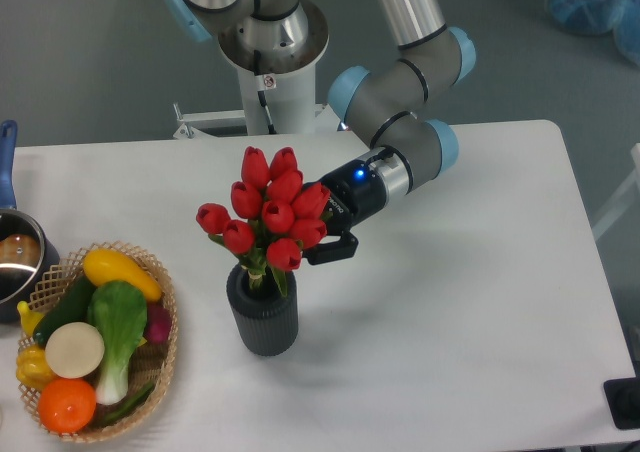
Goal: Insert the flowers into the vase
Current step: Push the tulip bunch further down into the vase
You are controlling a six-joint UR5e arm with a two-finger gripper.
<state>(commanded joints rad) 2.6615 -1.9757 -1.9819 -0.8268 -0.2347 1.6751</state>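
Observation:
The flowers (pixel 270 210), red tulips with green leaves, stand upright with their stems down inside the mouth of the vase (pixel 264 320). The vase is a short dark grey ribbed cylinder on the white table, left of centre. My gripper (pixel 318 244) reaches in from the right, just under the tulip heads and above the vase rim. It is shut on the flowers. One dark finger (pixel 338 248) shows to the right of the bunch; the fingertips and the grip point are hidden behind the blooms.
A wicker basket (pixel 165 357) of colourful vegetables sits at the front left, close to the vase. A metal pot (pixel 18 262) with a blue handle stands at the left edge. The robot base (pixel 270 82) is at the back of the table.

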